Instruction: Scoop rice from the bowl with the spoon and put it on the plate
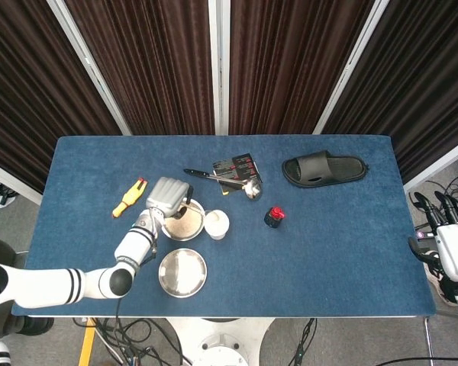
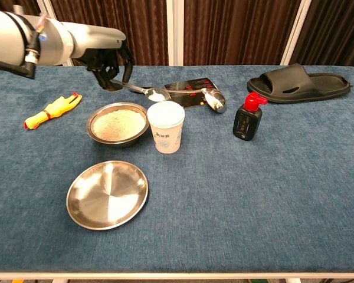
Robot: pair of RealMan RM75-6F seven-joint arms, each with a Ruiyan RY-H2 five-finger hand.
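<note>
Chest view showed the left hand [image 2: 109,62] with fingers pinching the rice-laden spoon [image 2: 146,92] above the bowl [image 2: 117,124]; the right hand [image 1: 452,248] had fingers spread.

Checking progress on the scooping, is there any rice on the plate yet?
No, in the chest view the plate is bare shiny metal, while the left hand holds the loaded spoon up near the paper cup.

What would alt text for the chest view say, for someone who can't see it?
The robot's left hand holds a spoon of rice in the air above a bowl of rice on a blue table. An empty plate lies in front of the bowl and a paper cup stands beside it.
</note>
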